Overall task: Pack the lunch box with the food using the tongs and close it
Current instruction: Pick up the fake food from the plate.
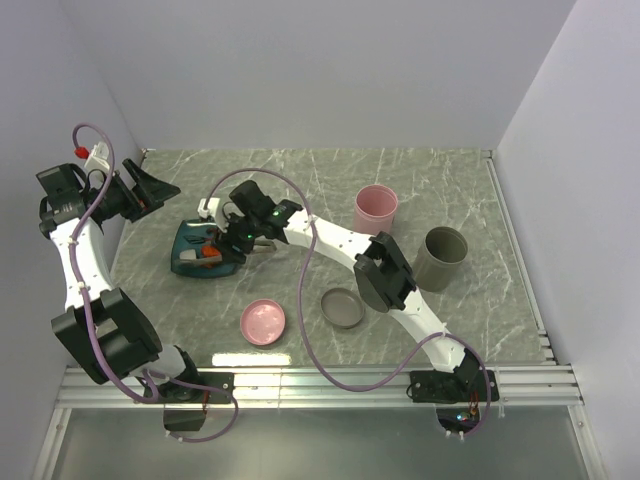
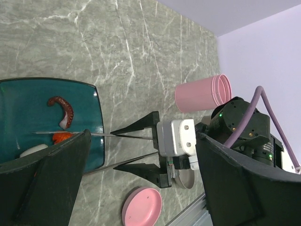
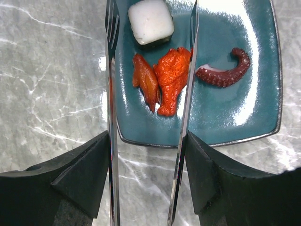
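Reaching across the table (image 1: 450,180), the right arm has the job at its opening stage, as we judge it: all the food we can see lies on the plate (image 3: 263,94), at the table's left, and nothing shows as packed. Three walls hem the table, and the left arm stands just beside the plate's far corner, its left gripper (image 1: 155,190) spread wide and empty. Between plate and pink tub (image 1: 375,208) we see bare marble, a fair lane for carrying; the grey tub (image 1: 443,258) stands farther right. Both tubs are uncovered, the pink lid (image 1: 264,322) and grey lid (image 1: 342,307) lying apart near the front edge, so filling and closing are all to come. The right gripper (image 3: 146,139) clamps the tongs (image 3: 112,103), whose blades straddle the red pieces (image 3: 164,80) past the plate's near rim. The cube (image 3: 150,21) lies beyond them, the tentacle (image 3: 225,73) just outside one blade.
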### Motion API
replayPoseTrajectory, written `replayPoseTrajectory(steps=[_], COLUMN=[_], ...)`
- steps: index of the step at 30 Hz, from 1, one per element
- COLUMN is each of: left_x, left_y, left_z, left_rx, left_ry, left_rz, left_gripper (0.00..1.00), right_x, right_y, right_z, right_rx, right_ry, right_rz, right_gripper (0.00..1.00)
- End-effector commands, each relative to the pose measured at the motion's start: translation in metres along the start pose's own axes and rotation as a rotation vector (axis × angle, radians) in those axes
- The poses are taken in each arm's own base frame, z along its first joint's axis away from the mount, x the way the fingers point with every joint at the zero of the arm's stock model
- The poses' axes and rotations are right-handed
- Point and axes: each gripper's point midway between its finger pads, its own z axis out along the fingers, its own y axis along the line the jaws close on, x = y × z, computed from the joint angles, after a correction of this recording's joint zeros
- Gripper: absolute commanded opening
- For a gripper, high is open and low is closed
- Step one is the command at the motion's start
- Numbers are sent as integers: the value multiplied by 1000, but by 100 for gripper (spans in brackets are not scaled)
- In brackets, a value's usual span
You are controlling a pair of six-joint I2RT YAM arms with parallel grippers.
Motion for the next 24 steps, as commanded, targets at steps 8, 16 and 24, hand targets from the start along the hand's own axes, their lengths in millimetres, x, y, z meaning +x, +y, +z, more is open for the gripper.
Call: replayPoseTrajectory(steps=[8,16,24], left_x=[-2,-1,-2], left_y=[-11,-10,-8], left_z=[-5,-7,-6], left_rx=[34,33,35], left_ry=[-9,-11,-10], left_rz=[48,47,41], left_gripper=[99,99,99], right_x=[-24,-16,-17], right_y=[8,6,8], right_z=[4,9,11], right_rx=[7,14,12], right_ry=[-32,-10,-8], right_rz=[-93,-102,-113], right_gripper=[68,67,63])
